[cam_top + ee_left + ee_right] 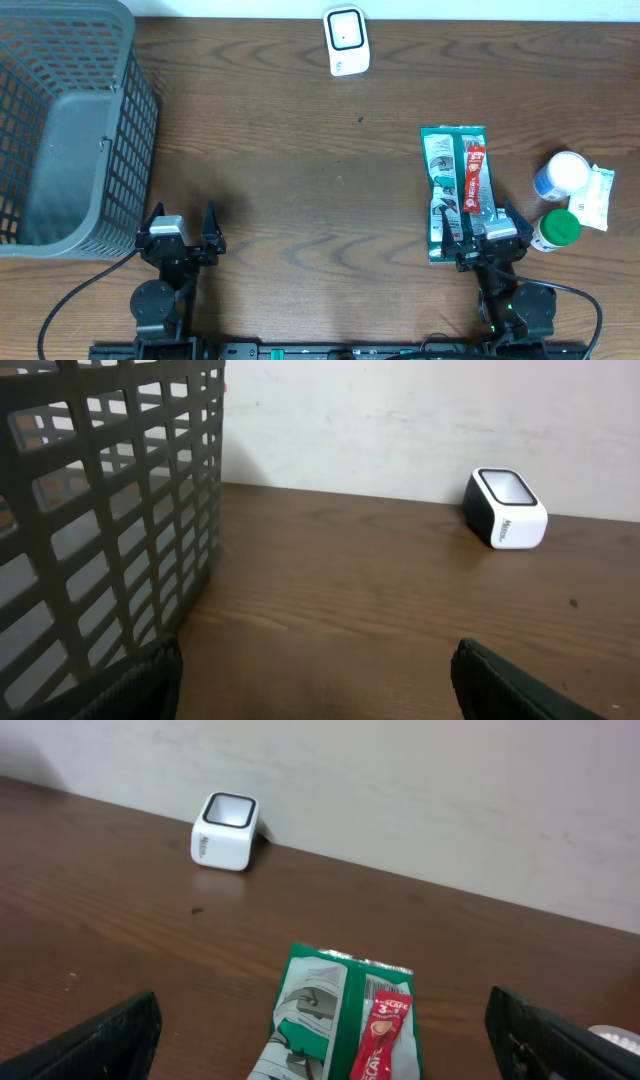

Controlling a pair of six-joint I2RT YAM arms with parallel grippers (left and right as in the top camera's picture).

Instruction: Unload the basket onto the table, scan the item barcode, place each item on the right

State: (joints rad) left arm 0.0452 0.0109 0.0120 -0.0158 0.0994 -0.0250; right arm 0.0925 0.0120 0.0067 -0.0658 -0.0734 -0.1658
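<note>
my right hand (488,224) hangs wide open and empty over the near end of the green packet (445,165), which lies flat on the bench (300,180) with a red sachet (474,180) on top. my left hand (183,216) is open too, beside the grey basket (60,130). the white scanner (346,40) sits at the far edge — well apart from both.

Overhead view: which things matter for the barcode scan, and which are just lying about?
For the job: white scanner, green packet, red sachet on it (likely the items to scan).
Lying about: grey basket, white-capped bottle, green-capped bottle, white wrapper.
</note>
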